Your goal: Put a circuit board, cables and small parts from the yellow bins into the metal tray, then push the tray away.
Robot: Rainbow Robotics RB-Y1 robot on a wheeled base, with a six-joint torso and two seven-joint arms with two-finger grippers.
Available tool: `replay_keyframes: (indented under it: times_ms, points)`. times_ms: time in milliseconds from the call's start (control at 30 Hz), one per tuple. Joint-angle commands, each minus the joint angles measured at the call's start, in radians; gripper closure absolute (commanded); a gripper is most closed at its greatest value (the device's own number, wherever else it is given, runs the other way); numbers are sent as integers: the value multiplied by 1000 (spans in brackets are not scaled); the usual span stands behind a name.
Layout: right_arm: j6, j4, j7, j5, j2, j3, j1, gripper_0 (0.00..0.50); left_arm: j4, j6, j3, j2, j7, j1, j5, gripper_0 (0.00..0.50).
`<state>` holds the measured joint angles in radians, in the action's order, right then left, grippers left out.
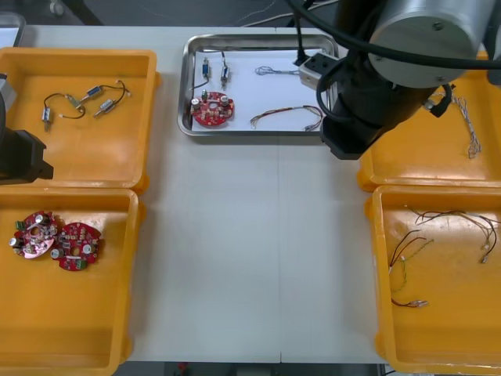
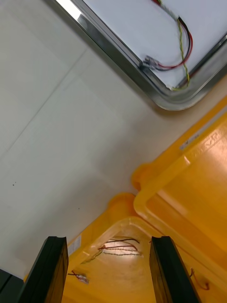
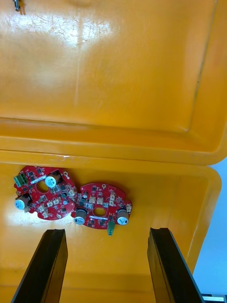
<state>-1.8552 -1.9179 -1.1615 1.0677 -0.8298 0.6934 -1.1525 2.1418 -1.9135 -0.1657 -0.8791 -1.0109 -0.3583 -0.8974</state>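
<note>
Front view: tray at the far middle of the bench, white inside, already holding one board, two small metal parts, a blue-white cable and a red-yellow cable; load looks complete, so I judge the push is the step left. Right arm hangs over the tray's right edge. Left arm parked at the bench's left edge, over the seam of the two left bins. Left far bin: spare parts on black leads. Left near bin: two spare boards. Right far bin: twisted cable. Right near bin: thin cables. Right wrist view: right gripper, fingers wide apart with nothing between them, above the bench by the tray's near right corner; the tray's corner with the red-yellow cable lies beyond, apart from the fingers, so not set for a push, I judge. Left wrist view: left gripper, fingers spread and empty, above the left near bin; the two spare boards lie just beyond them, edges touching; likely waiting, since the tray has its board
</note>
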Motion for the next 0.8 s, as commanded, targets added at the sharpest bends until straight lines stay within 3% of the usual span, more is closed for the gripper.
replay_keyframes:
  times_ms: [33,367,800]
  points:
    - [-18,-61,85,55,-106,-115,74,0,29,-6,-29,-41,-17,15,-8,0]
    - [-59,-122,233,95,-235,-250,205,0,29,-6,-29,-41,-17,15,-8,0]
    - [-65,-128,303,115,-262,-617,493,0,29,-6,-29,-41,-17,15,-8,0]
